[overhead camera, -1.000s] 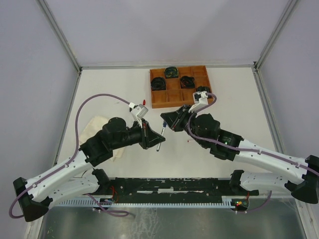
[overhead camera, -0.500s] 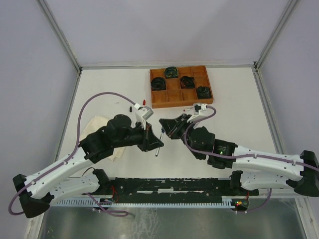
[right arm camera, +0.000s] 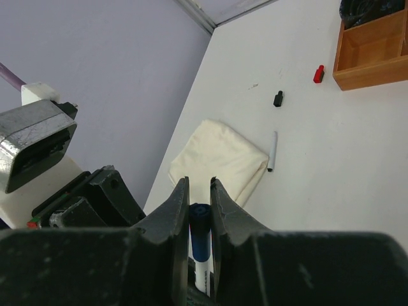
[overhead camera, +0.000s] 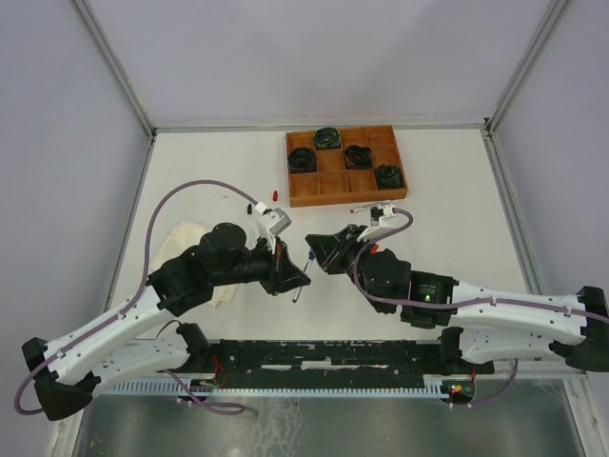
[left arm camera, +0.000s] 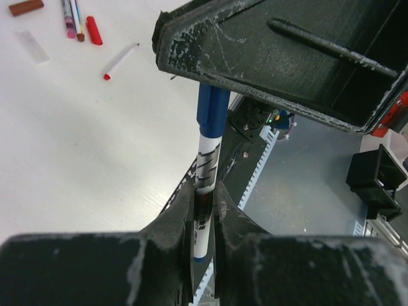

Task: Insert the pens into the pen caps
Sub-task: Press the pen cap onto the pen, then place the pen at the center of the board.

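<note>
My left gripper is shut on a white-barrelled pen and holds it above the table. A blue cap sits on the pen's far end. My right gripper is shut on that blue cap, its fingertips on either side. The two grippers meet tip to tip at the table's middle. In the left wrist view more pens, a red-tipped pen, a red cap and a brown cap lie on the table. A black cap, a red cap and another pen show in the right wrist view.
A wooden compartment tray with dark coiled cable bundles stands at the back centre. A folded cream cloth lies at the left, partly under my left arm. A red cap and a black cap lie near the tray.
Both arms have drawn towards the near edge, the right arm away from the tray. The grippers have stayed together at the pen, now a little lower in the top view.
</note>
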{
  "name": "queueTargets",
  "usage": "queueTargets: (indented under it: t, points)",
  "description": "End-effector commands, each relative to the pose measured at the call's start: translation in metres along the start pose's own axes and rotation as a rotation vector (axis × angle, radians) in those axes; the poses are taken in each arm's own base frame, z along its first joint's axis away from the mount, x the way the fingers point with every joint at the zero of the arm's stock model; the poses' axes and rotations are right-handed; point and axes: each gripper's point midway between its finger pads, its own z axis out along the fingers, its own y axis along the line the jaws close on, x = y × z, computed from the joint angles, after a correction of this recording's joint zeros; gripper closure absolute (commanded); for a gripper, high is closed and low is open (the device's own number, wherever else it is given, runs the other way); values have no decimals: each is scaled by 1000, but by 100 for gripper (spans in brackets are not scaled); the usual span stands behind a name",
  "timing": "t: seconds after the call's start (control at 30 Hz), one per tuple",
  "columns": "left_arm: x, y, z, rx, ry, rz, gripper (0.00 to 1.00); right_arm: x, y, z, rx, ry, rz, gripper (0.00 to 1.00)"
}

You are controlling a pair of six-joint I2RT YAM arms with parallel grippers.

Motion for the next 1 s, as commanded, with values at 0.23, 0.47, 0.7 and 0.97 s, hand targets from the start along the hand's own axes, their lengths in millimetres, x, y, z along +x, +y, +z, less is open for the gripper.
queueTargets:
  t: [0.23, 0.47, 0.7, 0.97]
  points:
    - [-92, -10, -18, 23, -430, 137, 97, 12, 31, -40, -113, 195, -256, 72]
    - [-85, -1, -20, -16, -423, 129, 97, -22, 47, -48, -149, 123, -246, 56]
    - [-73, 13, -20, -68, -397, 116, 97, -17, 21, -53, -100, 130, -262, 50]
    - [-52, 34, -16, -145, -341, 96, 97, 4, -48, -59, 147, 185, -332, 44]
